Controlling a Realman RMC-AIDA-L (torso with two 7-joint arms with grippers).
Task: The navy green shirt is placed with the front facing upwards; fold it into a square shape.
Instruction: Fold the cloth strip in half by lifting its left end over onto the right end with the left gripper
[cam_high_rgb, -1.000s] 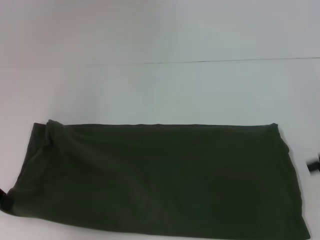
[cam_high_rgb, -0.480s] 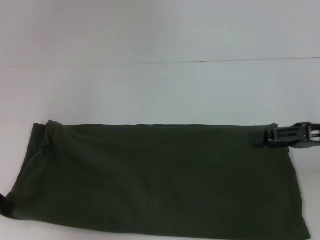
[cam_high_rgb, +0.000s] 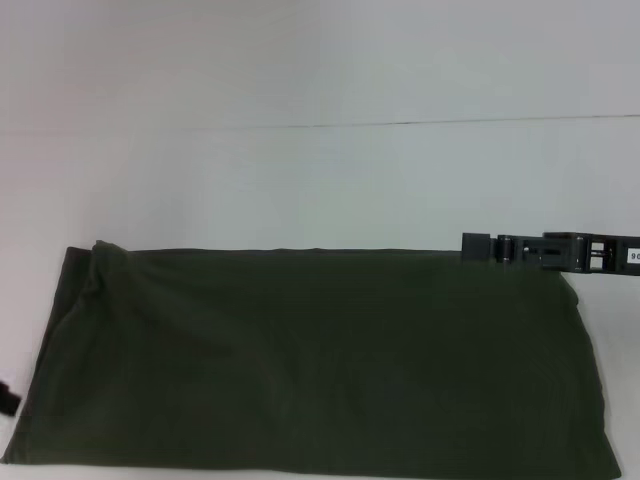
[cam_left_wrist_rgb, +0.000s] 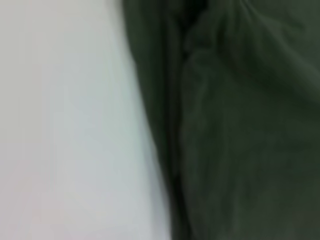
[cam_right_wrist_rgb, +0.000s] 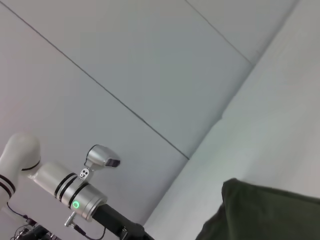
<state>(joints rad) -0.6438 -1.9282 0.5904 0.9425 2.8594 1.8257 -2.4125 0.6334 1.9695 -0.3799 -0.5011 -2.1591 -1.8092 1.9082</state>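
Shirt first: I see the navy green shirt lying flat on the white table, folded into a long horizontal band that fills the near part of the head view, its far edge straight and its near edge running off the bottom of that view. No print or collar shows on the upper face. At the band's left end the cloth is bunched into soft wrinkles, and my left wrist camera looks straight down on that end, with the shirt's layered edge lying against bare table. My right gripper reaches in from the right side and sits at the shirt's far right corner, level with the far edge; I cannot tell whether its fingers are apart or together, or whether they touch the cloth. My right wrist camera shows a corner of the shirt and the left arm farther off. Of my left gripper only a dark bit shows at the left edge, beside the shirt's near left end, and I cannot tell its finger state.
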